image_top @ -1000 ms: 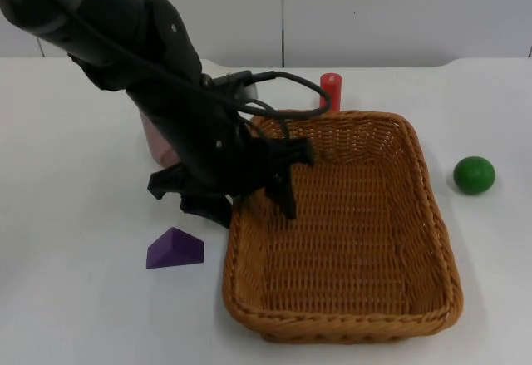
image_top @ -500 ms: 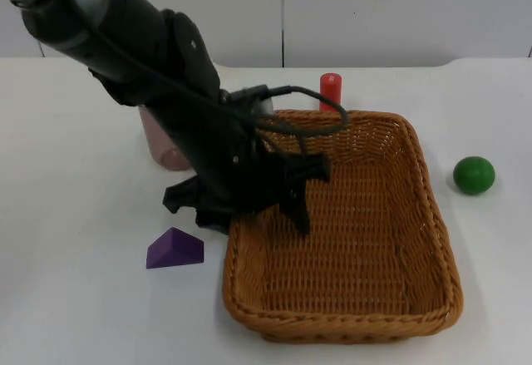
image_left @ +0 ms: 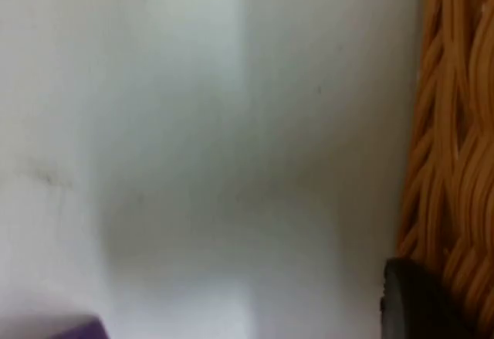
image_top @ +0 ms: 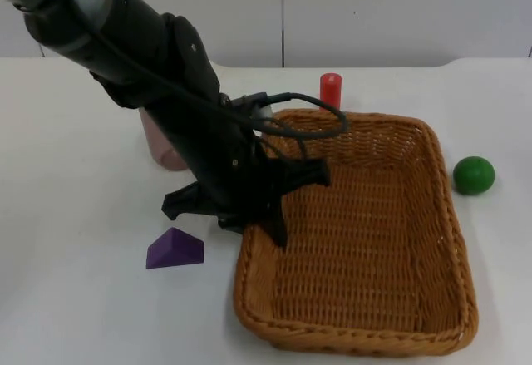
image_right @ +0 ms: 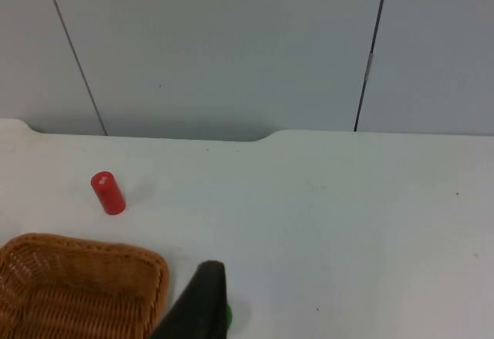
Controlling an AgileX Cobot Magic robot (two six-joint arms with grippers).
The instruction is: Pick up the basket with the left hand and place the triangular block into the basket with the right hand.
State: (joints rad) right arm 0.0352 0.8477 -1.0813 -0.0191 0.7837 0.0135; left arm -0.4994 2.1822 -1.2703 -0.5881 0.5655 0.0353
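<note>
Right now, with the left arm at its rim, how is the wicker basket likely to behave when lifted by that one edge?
The wicker basket looks woven and empty, so probably light and fairly stiff. Held by the left gripper at its rim alone, it will likely tilt, far side sagging. The coarse weave should resist slipping. The right gripper waits above the table.

3 cameras: 1 fixed overhead, 1 on each wrist.

Your top view looks down and forward over the white table [image_top: 75, 315] to the grey partition wall [image_top: 374, 7]. Your left wrist view sits very close to the table beside the basket [image_left: 455, 138] rim. Your right wrist view faces the wall from farther back, sharing the basket [image_right: 69, 285], red cylinder [image_right: 108, 193] and green ball [image_top: 474, 175] with the top view.
</note>
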